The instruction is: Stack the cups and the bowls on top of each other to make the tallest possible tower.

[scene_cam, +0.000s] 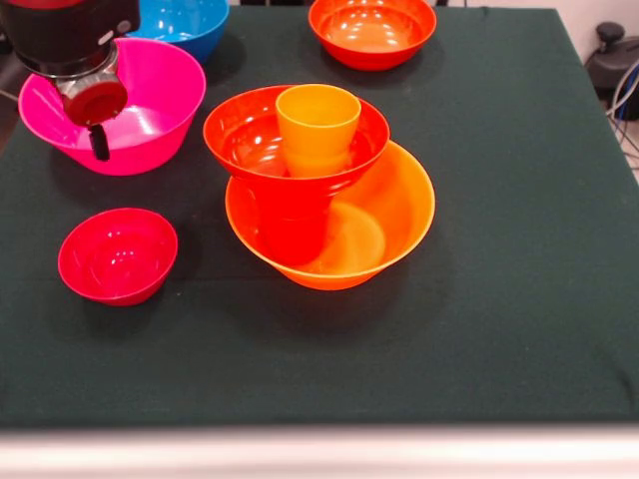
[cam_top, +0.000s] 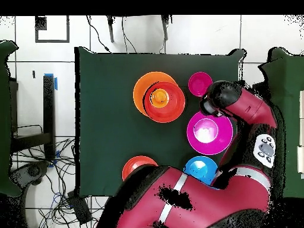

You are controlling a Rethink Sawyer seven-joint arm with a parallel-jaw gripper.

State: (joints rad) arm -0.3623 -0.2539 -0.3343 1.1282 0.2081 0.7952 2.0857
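Note:
The tower stands mid-table: a wide orange bowl (scene_cam: 399,215) holds a red-orange piece (scene_cam: 290,225), and a red-orange bowl (scene_cam: 245,135) rests on it, tilted. An orange cup (scene_cam: 318,128) stands upright in that bowl. The tower also shows in the overhead view (cam_top: 142,89). My gripper (scene_cam: 98,140) hangs over the near rim of the pink bowl (scene_cam: 150,100), apart from the tower. In the overhead view the arm's end (cam_top: 215,101) covers it. A crimson bowl (scene_cam: 118,254) sits alone in front of the pink bowl. No light green cup is in view.
A blue bowl (scene_cam: 190,25) sits behind the pink one, and a smaller orange bowl (scene_cam: 371,30) sits at the table's far side. The dark green cloth (scene_cam: 519,249) covers the table. Cables and a chair lie off the table (cam_top: 59,172).

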